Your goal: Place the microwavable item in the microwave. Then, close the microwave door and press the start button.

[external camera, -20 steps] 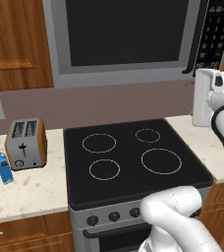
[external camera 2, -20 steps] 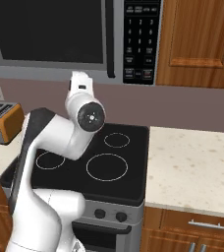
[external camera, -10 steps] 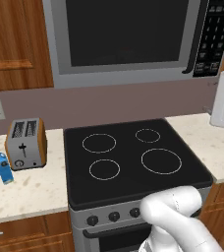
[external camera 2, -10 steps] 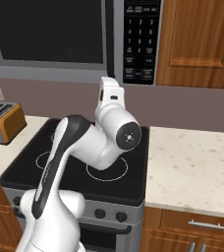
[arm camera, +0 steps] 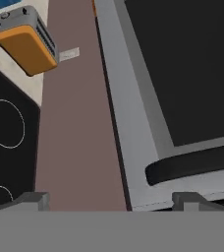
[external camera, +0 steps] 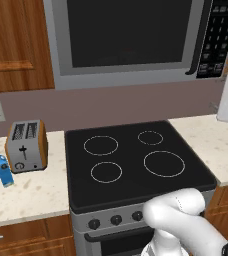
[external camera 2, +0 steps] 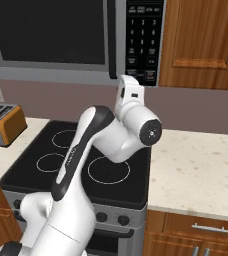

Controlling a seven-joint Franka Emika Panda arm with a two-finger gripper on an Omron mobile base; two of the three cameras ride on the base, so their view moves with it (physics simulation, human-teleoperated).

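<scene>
Gripper (arm camera: 112,199) spread wide, gripping nothing, raised near the bottom end of the black bar handle (arm camera: 192,165) on the shut microwave door (external camera: 128,37). Microwave (external camera 2: 76,40) mounted above the stove (external camera: 136,160); toaster (external camera: 27,146) left on the counter (external camera: 26,192).

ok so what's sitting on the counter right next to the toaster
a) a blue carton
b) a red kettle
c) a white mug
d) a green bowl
a, a small blue carton stands on the pale counter just left of the silver-and-brown toaster in the left base view.
</scene>
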